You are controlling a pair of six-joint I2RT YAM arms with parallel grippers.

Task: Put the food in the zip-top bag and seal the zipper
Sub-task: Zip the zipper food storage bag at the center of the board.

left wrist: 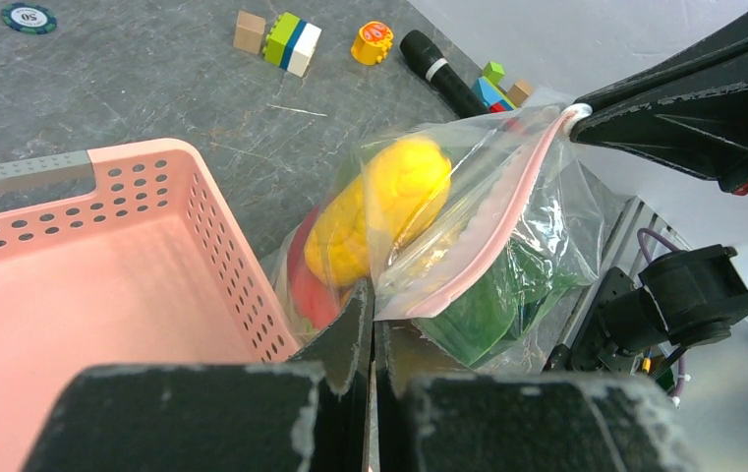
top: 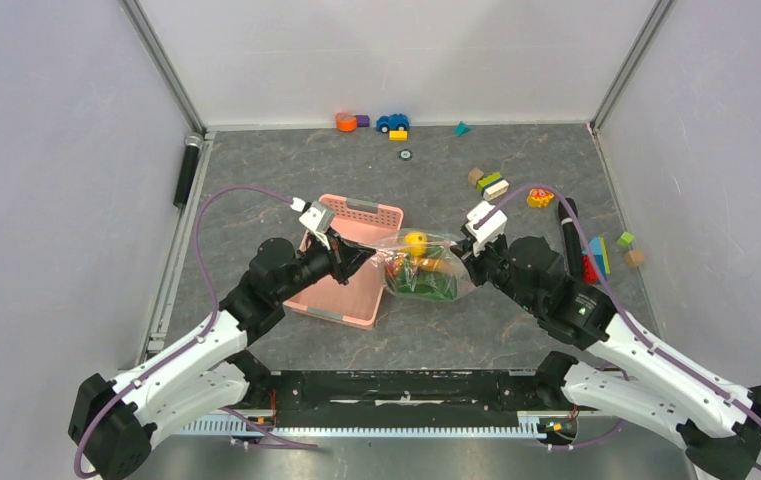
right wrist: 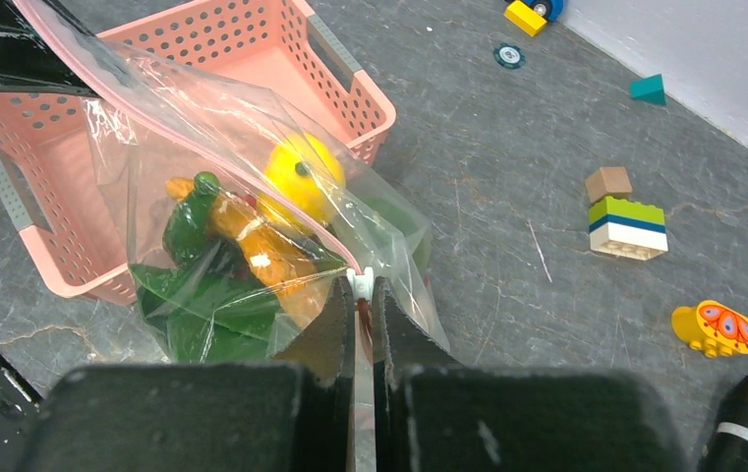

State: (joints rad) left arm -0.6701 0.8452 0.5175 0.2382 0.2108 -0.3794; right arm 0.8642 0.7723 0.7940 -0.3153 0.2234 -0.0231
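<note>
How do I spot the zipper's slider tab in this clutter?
Start at the pink basket in mid-table; the clear zip-top bag is just right of it. Follow the bag's pinkish zip strip to the right gripper. The slider tab is the small white piece pinched there, the only white thing on the bag.

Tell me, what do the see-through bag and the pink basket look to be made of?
The bag looks like thin, glossy clear plastic film: it crinkles, glints, and the food shows through. The pink basket looks like rigid moulded plastic, fairly matte, with neat rows of holes.
</note>
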